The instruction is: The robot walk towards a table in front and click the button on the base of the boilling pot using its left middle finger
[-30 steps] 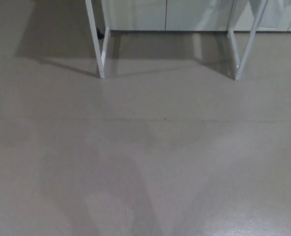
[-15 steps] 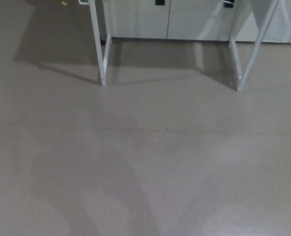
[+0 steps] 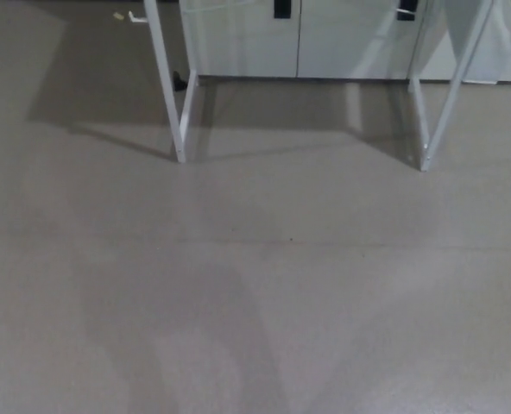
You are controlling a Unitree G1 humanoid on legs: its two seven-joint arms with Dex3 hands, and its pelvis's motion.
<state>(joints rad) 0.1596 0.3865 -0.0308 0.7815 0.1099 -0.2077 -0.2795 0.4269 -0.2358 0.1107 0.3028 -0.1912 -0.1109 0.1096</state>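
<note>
- I see only the white table legs [image 3: 171, 95] at the top of my head view; the tabletop, pot and its button are out of frame, so I can't say where they sit.
- A second leg pair [image 3: 428, 121] stands to the right, well apart from the first.
- Neither hand shows, so I cannot tell the fingers' state.
- Behind the legs runs a row of pale cabinets [image 3: 238, 39] with dark handles [image 3: 282, 9].
- A small dark thing [image 3: 179, 82] lies by the left legs, too small to tell.
- Grey floor [image 3: 255, 285] fills the rest, with soft shadows across it.
</note>
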